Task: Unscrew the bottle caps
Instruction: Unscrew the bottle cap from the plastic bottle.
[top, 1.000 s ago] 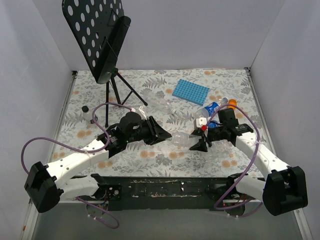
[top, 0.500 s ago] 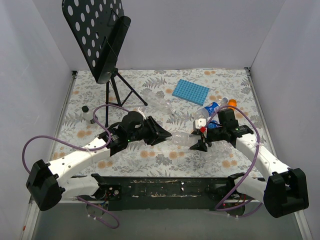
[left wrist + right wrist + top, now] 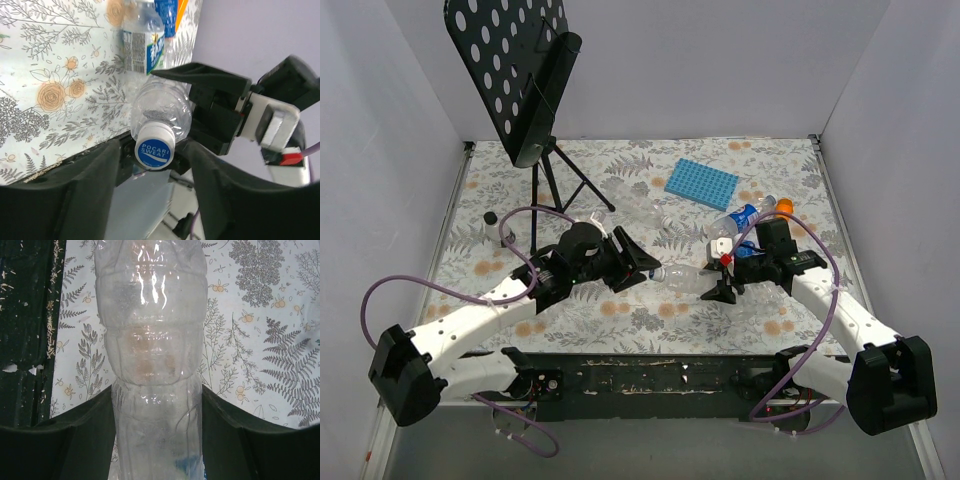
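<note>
A clear bottle [image 3: 685,277] lies level between both arms above the floral table. My right gripper [image 3: 723,280] is shut on the bottle's body [image 3: 150,365], its fingers [image 3: 65,440] pressing both sides. The bottle's cap [image 3: 155,146], white with a blue top, points into my left gripper [image 3: 157,187]. That gripper [image 3: 642,268] is open, with a gap showing between the cap and each finger [image 3: 95,185]. More bottles with blue-and-white labels [image 3: 735,222] lie behind the right gripper, one of them [image 3: 145,40] showing in the left wrist view.
A blue ridged tray [image 3: 701,183] sits at the back right, an orange stick-shaped object [image 3: 783,208] beside the labelled bottles. A black music stand [image 3: 520,80] rises at the back left on its tripod. Another clear bottle [image 3: 645,212] lies mid-table.
My left gripper has opened off the cap, having been shut on it in both earlier frames. The right gripper keeps its hold on the bottle.
</note>
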{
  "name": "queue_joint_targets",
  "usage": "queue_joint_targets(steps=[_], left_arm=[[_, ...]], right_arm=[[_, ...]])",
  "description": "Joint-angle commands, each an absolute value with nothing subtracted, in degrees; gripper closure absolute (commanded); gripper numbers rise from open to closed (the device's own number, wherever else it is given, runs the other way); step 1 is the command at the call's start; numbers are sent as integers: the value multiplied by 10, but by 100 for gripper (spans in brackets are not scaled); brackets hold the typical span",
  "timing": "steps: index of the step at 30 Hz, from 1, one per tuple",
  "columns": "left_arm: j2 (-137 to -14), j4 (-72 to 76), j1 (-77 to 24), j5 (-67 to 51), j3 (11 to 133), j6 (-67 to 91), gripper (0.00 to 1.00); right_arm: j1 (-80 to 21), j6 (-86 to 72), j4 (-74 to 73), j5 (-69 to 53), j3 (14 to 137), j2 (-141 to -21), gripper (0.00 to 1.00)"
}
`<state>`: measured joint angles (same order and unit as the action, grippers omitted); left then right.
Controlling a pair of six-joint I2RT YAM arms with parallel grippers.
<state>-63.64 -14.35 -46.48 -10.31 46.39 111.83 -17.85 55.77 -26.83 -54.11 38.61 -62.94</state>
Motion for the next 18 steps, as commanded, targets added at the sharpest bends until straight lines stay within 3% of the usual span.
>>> queue_joint_targets(steps=[1,8,18], left_arm=[[-596,-169,-457,-66,465,1076,36],[-526,-232,-456,-53,454,956,4],[-365,-162,-455,-146,364,628,2]], right_arm=[[-176,569,-284,-538,387,-627,93],[-177,573,-292,-544,389,-627,93],[-176,648,-361,-579,408,-637,93]])
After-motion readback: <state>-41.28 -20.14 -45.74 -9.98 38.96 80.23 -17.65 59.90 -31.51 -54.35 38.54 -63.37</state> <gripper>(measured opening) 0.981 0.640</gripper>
